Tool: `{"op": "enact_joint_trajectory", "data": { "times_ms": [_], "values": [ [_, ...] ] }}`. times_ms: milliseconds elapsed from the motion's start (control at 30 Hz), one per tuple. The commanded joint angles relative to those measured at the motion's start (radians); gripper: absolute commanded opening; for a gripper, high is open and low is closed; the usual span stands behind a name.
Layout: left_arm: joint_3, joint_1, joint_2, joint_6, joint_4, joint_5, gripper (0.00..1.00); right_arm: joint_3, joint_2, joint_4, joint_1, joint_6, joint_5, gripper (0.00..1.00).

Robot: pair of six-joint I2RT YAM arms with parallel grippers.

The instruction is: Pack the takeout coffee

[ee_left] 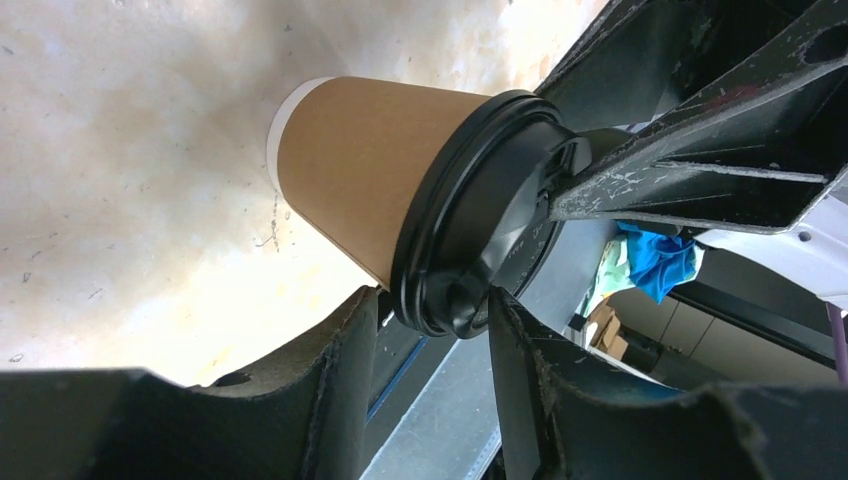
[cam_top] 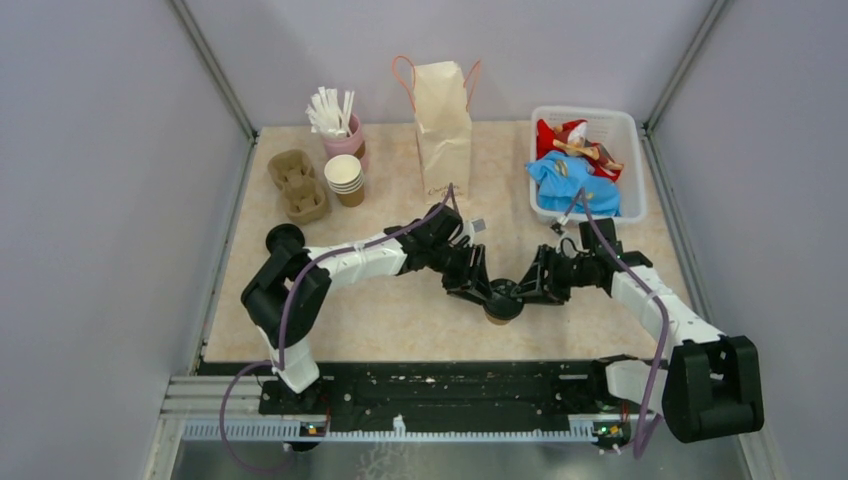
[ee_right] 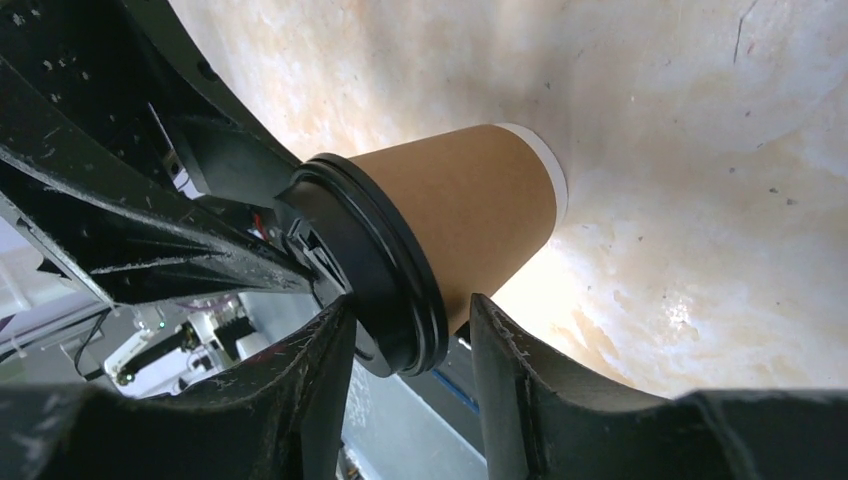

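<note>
My left gripper (ee_left: 430,312) and right gripper (ee_right: 410,310) straddled the black-lidded brown paper cup (cam_top: 502,303), pinch unclear; not yet in the cream paper bag (cam_top: 443,130) behind it.

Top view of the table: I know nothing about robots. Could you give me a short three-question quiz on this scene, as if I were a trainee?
1. True or false: the paper bag stands upright on the table.
2. The lid on the coffee cup between the left gripper and right gripper is: A white, B black, C pink.
3. Fill in: the white straws stand in a cup coloured ___.
Key: 1 true; 2 B; 3 pink.
</note>
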Motion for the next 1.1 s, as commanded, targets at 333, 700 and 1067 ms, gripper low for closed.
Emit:
{"op": "enact_joint_trajectory", "data": {
  "times_ms": [333,700,1067],
  "values": [
    [-0.037,-0.001,-0.004,-0.006,0.045,-0.029,0.48,-0.011,-0.036,0.02,-0.086,-0.003,-0.137,0.58],
    [-0.003,-0.001,0.015,0.015,0.007,-0.033,0.45,-0.037,-0.063,-0.036,-0.189,-0.042,-0.106,0.37],
    [0.005,-0.001,0.027,0.017,0.005,-0.02,0.43,-0.064,-0.034,0.005,-0.186,-0.032,-0.132,0.29]
  ]
}}
